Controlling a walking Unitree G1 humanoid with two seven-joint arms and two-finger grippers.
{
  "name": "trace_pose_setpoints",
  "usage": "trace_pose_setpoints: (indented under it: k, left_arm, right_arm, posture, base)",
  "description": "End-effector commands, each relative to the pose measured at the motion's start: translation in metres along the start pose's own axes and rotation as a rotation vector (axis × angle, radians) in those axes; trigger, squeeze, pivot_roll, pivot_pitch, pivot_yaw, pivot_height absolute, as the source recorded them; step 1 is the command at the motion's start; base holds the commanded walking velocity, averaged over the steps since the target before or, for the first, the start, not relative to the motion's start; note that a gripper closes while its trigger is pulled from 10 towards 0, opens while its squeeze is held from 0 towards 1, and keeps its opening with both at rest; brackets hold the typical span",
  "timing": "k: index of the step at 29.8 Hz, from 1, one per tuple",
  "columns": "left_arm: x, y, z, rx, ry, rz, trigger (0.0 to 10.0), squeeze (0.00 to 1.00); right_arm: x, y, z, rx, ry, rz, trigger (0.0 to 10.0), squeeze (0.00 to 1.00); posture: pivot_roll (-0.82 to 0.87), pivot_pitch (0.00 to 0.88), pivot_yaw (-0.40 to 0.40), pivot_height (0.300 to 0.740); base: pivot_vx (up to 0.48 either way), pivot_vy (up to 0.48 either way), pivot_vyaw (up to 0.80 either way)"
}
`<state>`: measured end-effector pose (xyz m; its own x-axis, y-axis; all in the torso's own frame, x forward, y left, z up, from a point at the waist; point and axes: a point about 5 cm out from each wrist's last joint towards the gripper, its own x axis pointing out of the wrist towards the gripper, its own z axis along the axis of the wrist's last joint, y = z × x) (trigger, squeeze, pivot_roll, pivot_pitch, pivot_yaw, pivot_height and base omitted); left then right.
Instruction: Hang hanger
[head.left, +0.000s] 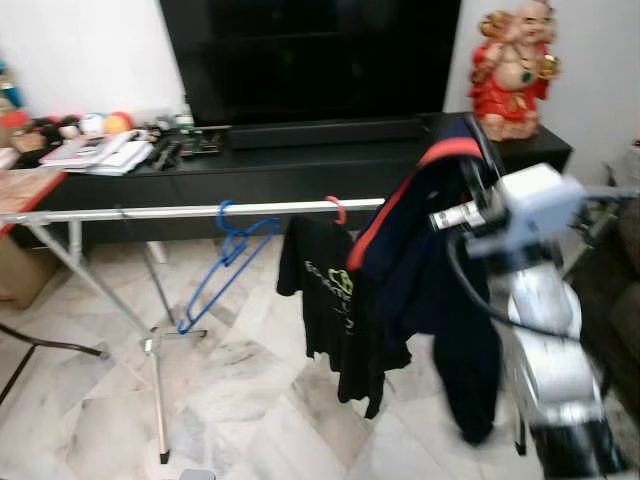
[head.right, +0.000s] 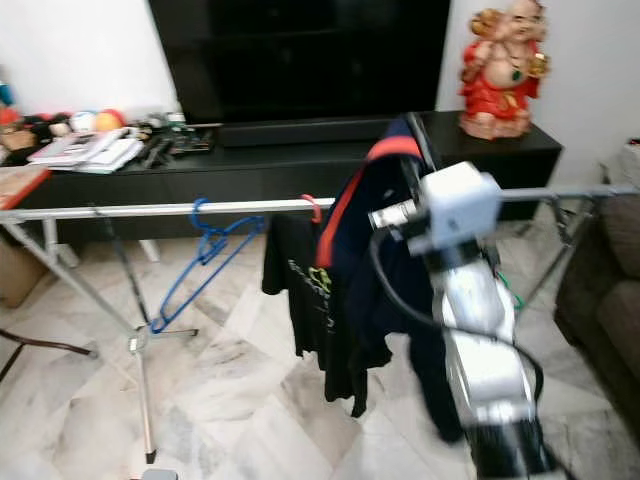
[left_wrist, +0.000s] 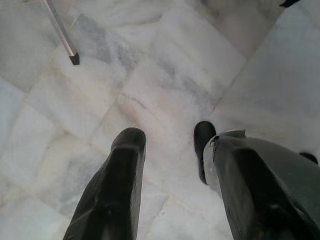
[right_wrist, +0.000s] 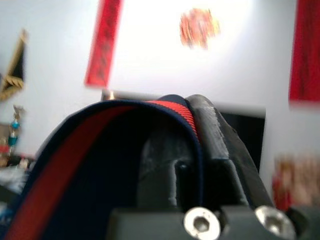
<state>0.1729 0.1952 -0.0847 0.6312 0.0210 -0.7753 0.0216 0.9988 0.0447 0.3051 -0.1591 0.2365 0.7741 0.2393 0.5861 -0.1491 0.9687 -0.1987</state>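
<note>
Nearest the camera, the right arm (head.left: 545, 340) is seen raised at about four o'clock in the head views, its silver shell smooth and rounded, with a pale boxy wrist camera at its upper end. The right gripper (right_wrist: 197, 145) is shown in the right wrist view clamped on the collar of a navy garment with red trim (head.left: 440, 260); the cloth is ribbed at the edge, soft and limp, and drapes down past the arm. Whether there is a hanger inside it cannot be made out. The left gripper (left_wrist: 167, 150) is seen in its own wrist view pointed down at the marble floor (left_wrist: 165, 65), its two matte black fingers standing apart with nothing between them. Farther off, a thin metal rail (head.left: 180, 211) of the drying rack runs from nine o'clock toward three o'clock, below the held collar. This is the relation on which the coming move is judged to turn: the rail's long axis lies crosswise just beyond and to the nine o'clock side of the right gripper, so the right arm is the nearer one. On the rail a blue wire hanger (head.left: 225, 262) hangs empty and tilted, and a black printed shirt (head.left: 325, 300) hangs from a red hook (head.left: 337, 207). Farthest, a glossy black TV console (head.left: 300, 165) and a red figurine (head.left: 512, 65) are seen.
</note>
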Motion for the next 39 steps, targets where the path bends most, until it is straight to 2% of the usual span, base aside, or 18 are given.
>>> trace_pose_setpoints:
  k: [1, 2, 3, 5, 7, 9, 12, 13, 14, 15, 16, 20, 23, 26, 29, 33, 39]
  left_arm:
    - [-0.001, -0.001, -0.004, 0.027, 0.021, -0.01, 10.0, 0.0]
    - [-0.001, -0.001, -0.004, 0.029, 0.022, -0.01, 10.0, 0.0]
    - [-0.001, 0.0, -0.005, 0.033, 0.025, -0.011, 10.0, 0.0]
    - [-0.001, 0.0, -0.005, 0.035, 0.026, -0.011, 10.0, 0.0]
    - [-0.001, 0.001, -0.005, 0.037, 0.027, -0.011, 10.0, 0.0]
    - [-0.001, 0.002, -0.004, 0.039, 0.026, -0.011, 10.0, 0.0]
    - [0.0, 0.003, -0.001, 0.04, 0.02, -0.01, 10.0, 0.0]
    - [0.0, 0.004, -0.001, 0.04, 0.019, -0.009, 10.0, 0.0]
    - [0.0, 0.004, 0.0, 0.042, 0.017, -0.006, 10.0, 0.0]
    - [0.0, 0.004, 0.0, 0.042, 0.017, -0.005, 10.0, 0.0]
    - [0.0, 0.004, 0.0, 0.042, 0.017, -0.005, 10.0, 0.0]
    - [0.0, 0.004, 0.0, 0.016, 0.016, 0.011, 10.0, 0.0]
    - [0.0, 0.005, 0.0, -0.002, 0.013, 0.02, 10.0, 0.0]
    - [0.0, 0.006, 0.001, -0.008, 0.01, 0.025, 10.0, 0.0]
    - [0.0, 0.006, 0.001, -0.01, 0.009, 0.025, 10.0, 0.0]
    - [0.0, 0.003, 0.001, -0.004, 0.007, 0.012, 10.0, 0.0]
    - [0.001, 0.001, 0.003, -0.002, 0.003, 0.003, 10.0, 0.0]
  right_arm:
    - [-0.007, -0.015, 0.003, 0.033, -0.003, -0.066, 10.0, 0.0]
    - [-0.011, -0.016, 0.0, 0.043, 0.011, -0.07, 10.0, 0.0]
    - [-0.025, -0.017, -0.008, 0.072, 0.061, -0.077, 10.0, 0.0]
    - [-0.03, -0.017, -0.01, 0.085, 0.08, -0.075, 10.0, 0.0]
    - [-0.043, -0.011, -0.023, 0.132, 0.157, -0.038, 10.0, 0.0]
    - [-0.058, -0.006, -0.042, 0.133, 0.257, -0.01, 10.0, 0.0]
    - [-0.093, 0.0, -0.091, 0.182, 0.485, -0.041, 10.0, 0.0]
    - [-0.1, 0.002, -0.101, 0.198, 0.531, -0.048, 10.0, 0.0]
    - [-0.118, 0.008, -0.124, 0.232, 0.654, -0.069, 10.0, 0.0]
    - [-0.125, 0.011, -0.132, 0.237, 0.699, -0.074, 10.0, 0.0]
    - [-0.125, 0.011, -0.132, 0.237, 0.699, -0.074, 10.0, 0.0]
    - [-0.174, 0.024, -0.166, 0.305, 0.99, -0.189, 10.0, 0.0]
    - [-0.206, 0.032, -0.176, 0.33, 1.157, -0.255, 10.0, 0.0]
    - [-0.231, 0.035, -0.178, 0.313, 1.265, -0.274, 10.0, 0.0]
    - [-0.239, 0.034, -0.177, 0.319, 1.286, -0.305, 10.0, 0.0]
    - [-0.269, 0.027, -0.176, 0.342, 1.335, -0.46, 10.0, 0.0]
    - [-0.289, 0.026, -0.173, 0.305, 1.406, -0.476, 10.0, 0.0]
  posture:
    - [0.0, 0.042, 0.066, 0.74]
    - [0.0, 0.042, 0.066, 0.74]
    - [-0.01, 0.046, 0.068, 0.74]
    - [-0.01, 0.046, 0.068, 0.74]
    - [-0.01, 0.046, 0.068, 0.74]
    - [-0.01, 0.045, 0.068, 0.74]
    - [-0.01, 0.042, 0.066, 0.74]
    - [-0.01, 0.042, 0.067, 0.74]
    - [-0.01, 0.038, 0.068, 0.74]
    - [-0.01, 0.038, 0.068, 0.74]
    - [-0.01, 0.038, 0.068, 0.74]
    - [0.02, 0.029, 0.064, 0.74]
    - [0.02, 0.024, 0.062, 0.74]
    - [0.02, 0.02, 0.058, 0.74]
    - [0.02, 0.017, 0.058, 0.74]
    - [0.01, 0.014, 0.063, 0.74]
    - [0.01, 0.001, 0.059, 0.74]
  base:
    - [0.0, 0.0, 0.0]
    - [0.0, 0.0, 0.0]
    - [0.0, 0.0, 0.0]
    - [0.0, 0.0, 0.0]
    - [0.0, 0.0, 0.0]
    - [0.0, 0.0, 0.0]
    - [0.0, 0.0, 0.0]
    - [0.0, 0.0, 0.0]
    - [0.0, 0.0, 0.0]
    - [0.0, 0.0, 0.0]
    - [0.0, 0.0, 0.0]
    - [0.0, 0.0, 0.0]
    - [0.0, 0.0, 0.0]
    - [0.0, 0.0, 0.0]
    - [0.0, 0.0, 0.0]
    - [0.0, 0.0, 0.0]
    - [0.0, 0.0, 0.0]
